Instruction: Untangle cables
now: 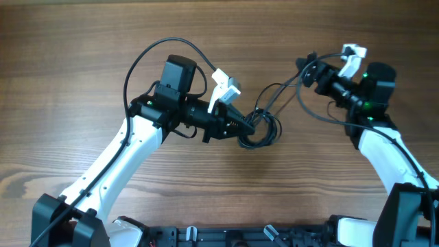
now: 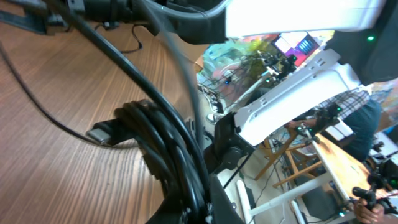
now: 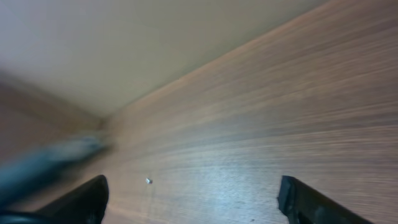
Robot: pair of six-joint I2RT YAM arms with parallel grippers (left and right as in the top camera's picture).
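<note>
Here, the left gripper (image 1: 248,127) is squeezed tight on the bunch of cables (image 1: 266,134) near the middle of the table (image 1: 82,41). The right gripper (image 1: 310,68) is wide open and holds nothing.

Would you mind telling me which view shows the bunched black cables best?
The overhead view: it shows the whole bunch of cables at the left gripper, with strands trailing toward the right arm. The left wrist view gives only a close-up of the coils and one plug; the right wrist view shows just table.
</note>
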